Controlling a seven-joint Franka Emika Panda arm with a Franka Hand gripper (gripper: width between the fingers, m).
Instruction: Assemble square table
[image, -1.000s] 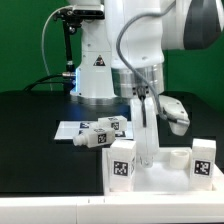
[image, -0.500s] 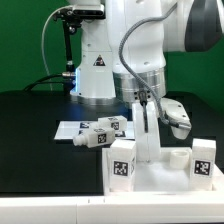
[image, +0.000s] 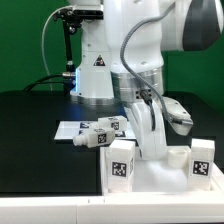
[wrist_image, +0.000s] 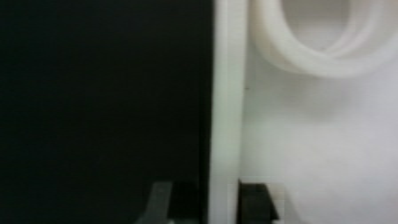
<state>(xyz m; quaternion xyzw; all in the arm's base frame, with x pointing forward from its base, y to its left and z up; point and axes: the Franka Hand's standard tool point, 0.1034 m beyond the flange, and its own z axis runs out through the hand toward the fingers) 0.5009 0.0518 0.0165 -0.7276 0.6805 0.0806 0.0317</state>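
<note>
**A:** Wrist view first. Where is the slab (wrist_image: 311, 135)?

**B:** It's in the gripper (wrist_image: 215, 203). The slab's thin edge runs between the two dark fingertips (wrist_image: 169, 203), which sit tight against it on either side, so I read the jaws as clamped on the slab. One round corner hole (wrist_image: 329, 40) shows on the face next to them.

**A:** And from the exterior view?

**B:** The slab (image: 150, 128) lies flat under the wrist. The two tagged blocks (image: 121, 166) stand in its front corners.

**A:** What has just changed?

**B:** A second ago the gripper's white hand looked like a narrow upright sliver. Now it looks broader and leans toward the exterior view's right.

**A:** What does that mean for the task?

**B:** My guess is that the slab is being turned on the table to bring an empty corner round for a leg. Two legs look fitted already. The loose legs (image: 100, 133) lie heaped on the marker board (image: 66, 130), toward the exterior view's left and apart from the slab.
</note>
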